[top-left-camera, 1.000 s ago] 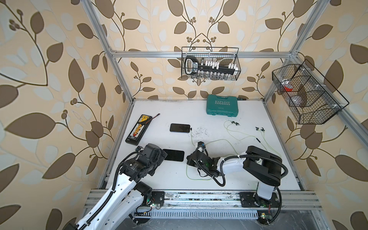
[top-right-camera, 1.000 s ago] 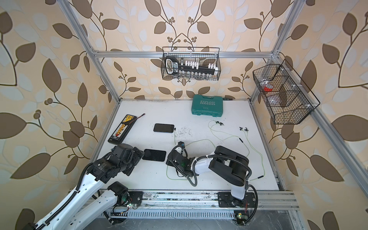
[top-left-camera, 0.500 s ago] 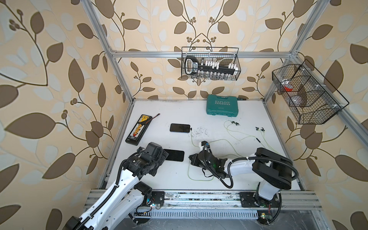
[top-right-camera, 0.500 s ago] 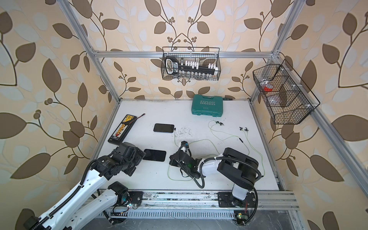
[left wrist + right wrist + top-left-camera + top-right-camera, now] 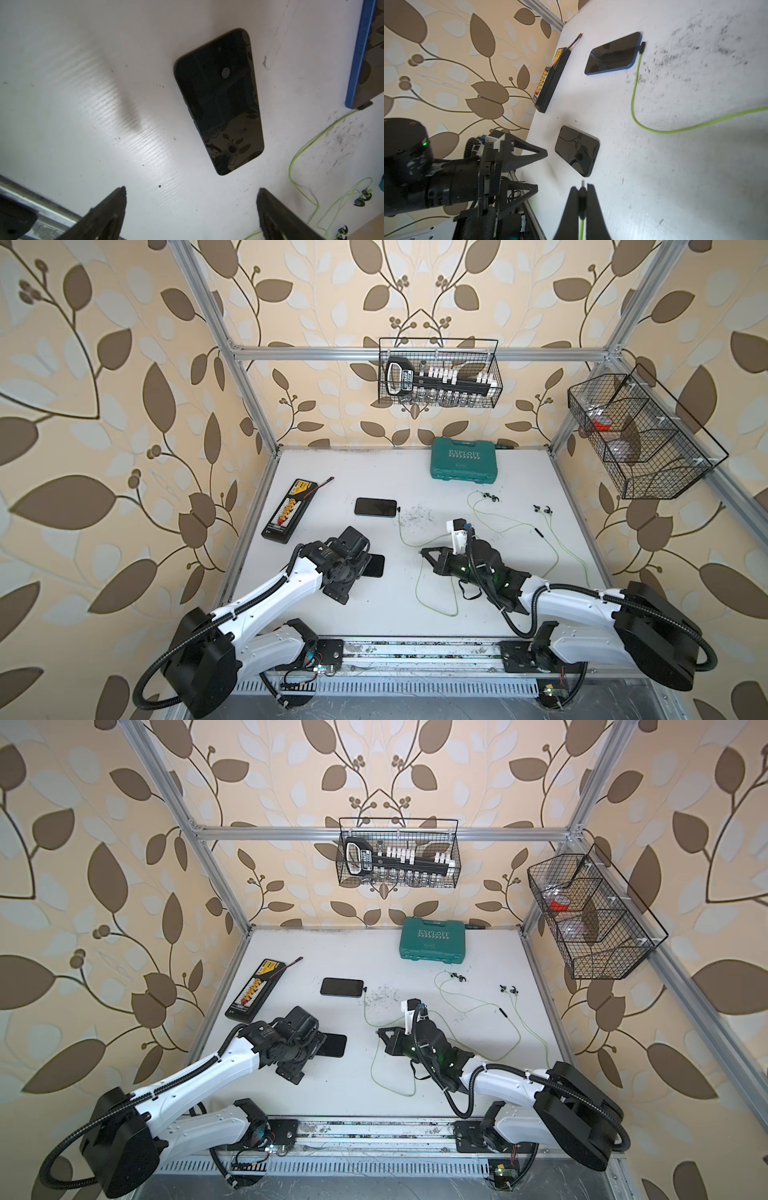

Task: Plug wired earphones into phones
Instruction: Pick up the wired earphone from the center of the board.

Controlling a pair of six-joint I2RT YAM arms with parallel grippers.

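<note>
The plug (image 5: 582,192) is pinched in the closed right fingers (image 5: 592,207) and aimed at the near phone (image 5: 577,150), which lies flat on the surface (image 5: 675,166). The left fingers (image 5: 110,209), wide apart and empty, are held by that phone, presumably to steady it.

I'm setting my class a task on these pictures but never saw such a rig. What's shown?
Two robot arms work at a white table. Two pictures look down from overhead; two come from cameras on the arms' wrists. The far phone has a green earphone cable at its end; the near phone has none. Earbuds, a teal case and a long black case lie around. The left gripper hangs open by the near phone; the right gripper is shut on a plug.
</note>
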